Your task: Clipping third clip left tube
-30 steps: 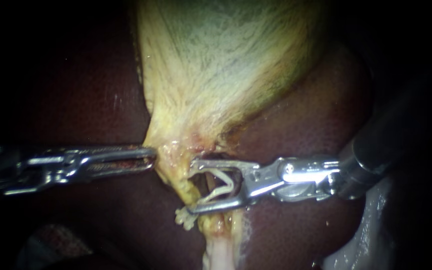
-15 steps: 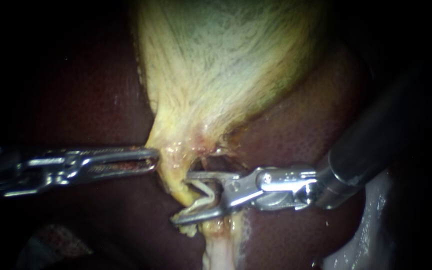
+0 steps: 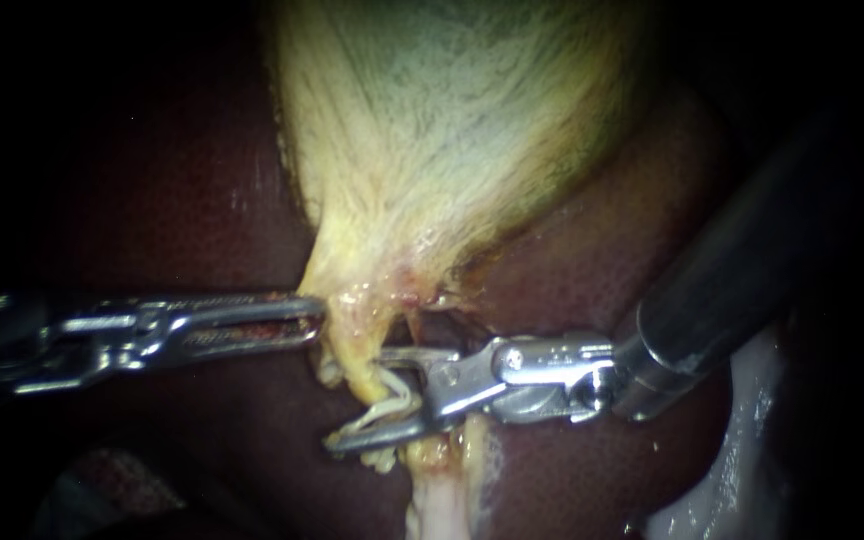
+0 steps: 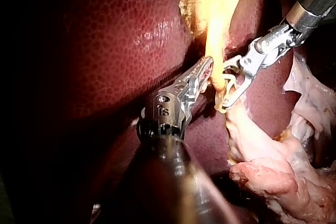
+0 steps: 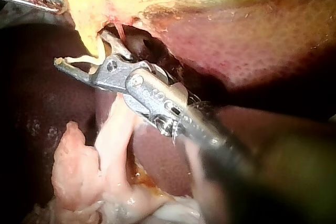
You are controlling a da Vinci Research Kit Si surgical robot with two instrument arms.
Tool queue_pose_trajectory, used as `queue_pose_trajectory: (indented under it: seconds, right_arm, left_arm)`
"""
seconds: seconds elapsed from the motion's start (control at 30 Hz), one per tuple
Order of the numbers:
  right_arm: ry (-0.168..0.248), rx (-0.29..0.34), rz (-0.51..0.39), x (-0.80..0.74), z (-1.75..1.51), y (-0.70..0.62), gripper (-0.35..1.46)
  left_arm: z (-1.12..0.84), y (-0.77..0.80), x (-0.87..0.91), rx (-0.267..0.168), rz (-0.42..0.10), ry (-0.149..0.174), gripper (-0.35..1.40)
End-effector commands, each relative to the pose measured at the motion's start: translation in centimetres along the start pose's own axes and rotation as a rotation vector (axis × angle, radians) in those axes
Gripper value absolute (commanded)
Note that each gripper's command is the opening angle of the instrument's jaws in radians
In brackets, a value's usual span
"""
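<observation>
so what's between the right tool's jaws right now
The right tool holds a pale clip between both jaws, with the yellow tube passing through it. Clearest in the endoscope view; the left wrist view shows it too.

Clip still open around the tube!
My right instrument (image 3: 357,398) holds a white clip (image 3: 392,403) across the yellowish tube (image 3: 354,362) under the gallbladder (image 3: 432,150); my left instrument (image 3: 310,318) touches tissue alongside.

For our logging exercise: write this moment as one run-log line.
left instrument: shut on gallbladder | right instrument: jaws apart, holding white clip | white clip: straddles tube, legs not yet together
</observation>
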Motion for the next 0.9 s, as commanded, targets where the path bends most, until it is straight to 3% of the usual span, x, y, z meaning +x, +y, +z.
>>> queue_pose_trajectory:
  seconds: [0.03, 0.2, 0.4, 0.9]
  right_arm:
    - [0.0, 0.001, 0.006, 0.01, -0.01, -0.01, 0.59]
    - [-0.001, 0.014, 0.025, 0.04, -0.07, -0.06, 0.58]
    - [-0.012, 0.097, 0.047, 0.07, -0.11, -0.13, 0.53]
    - [-0.004, 0.059, 0.076, 0.29, -0.26, -0.02, 0.48]
  left_arm:
    - [0.0, 0.0, 0.0, 0.0, 0.0, 0.0, -0.35]
    - [0.0, 0.0, 0.0, 0.0, 0.0, 0.0, -0.35]
    - [0.01, 0.01, 0.0, 0.0, 0.0, 0.0, -0.35]
    - [0.02, 0.01, 0.0, 0.0, 0.0, 0.0, -0.35]
